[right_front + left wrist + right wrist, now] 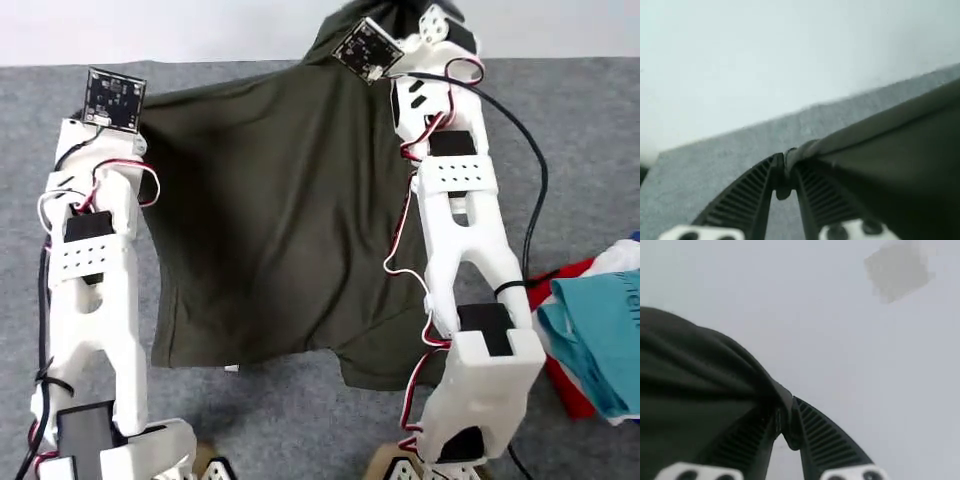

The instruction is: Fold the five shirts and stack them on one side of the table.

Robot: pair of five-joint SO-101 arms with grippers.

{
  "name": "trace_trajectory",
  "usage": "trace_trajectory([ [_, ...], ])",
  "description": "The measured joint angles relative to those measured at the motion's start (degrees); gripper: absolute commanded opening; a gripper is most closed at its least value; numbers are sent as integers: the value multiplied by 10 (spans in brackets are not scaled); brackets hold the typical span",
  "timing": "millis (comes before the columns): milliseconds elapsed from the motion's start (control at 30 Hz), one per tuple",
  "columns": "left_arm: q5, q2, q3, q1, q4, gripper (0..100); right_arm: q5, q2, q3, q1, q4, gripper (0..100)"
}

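Observation:
A dark olive shirt hangs stretched between the two arms over the grey table, its lower hem draping down to the table near the front. My left gripper is shut on one upper edge of the shirt at the far left. My right gripper is shut on the other upper corner of the shirt, held higher at the far middle. In the high view the left gripper's tips are hidden behind its wrist camera, and the right gripper's are out of view beyond the top edge.
A heap of other shirts, teal, red and white, lies at the table's right edge beside the right arm. The white wall runs behind the table's far edge.

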Motion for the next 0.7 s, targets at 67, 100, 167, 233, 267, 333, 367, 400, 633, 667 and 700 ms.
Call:
trace_trajectory([
  [67, -22, 0, 0, 0, 48, 3, 0, 0, 0, 7, 44, 9],
  [100, -33, 1, 0, 2, 76, 3, 0, 0, 0, 12, 69, 9],
  [167, -51, 1, 0, 4, 128, 3, 0, 0, 0, 21, 127, 9],
  [233, -66, 1, 0, 6, 178, 3, 0, 0, 0, 29, 184, 9],
  [267, -75, 1, 0, 7, 201, 3, 0, 0, 0, 33, 213, 9],
  [333, -100, 1, 0, 8, 244, 3, 0, 0, 0, 39, 265, 9],
  [367, -113, 1, 0, 8, 265, 3, 0, 0, 0, 40, 290, 9],
  [400, -124, 1, 0, 8, 283, 3, 0, 0, 0, 41, 316, 9],
  [633, -186, 1, 0, 8, 410, 3, 0, -11, 0, 44, 516, 9],
  [667, -193, 1, 0, 8, 425, 3, -1, -18, 0, 44, 545, 9],
  [700, -199, 1, 0, 8, 440, 3, -4, -28, 0, 44, 575, 9],
])
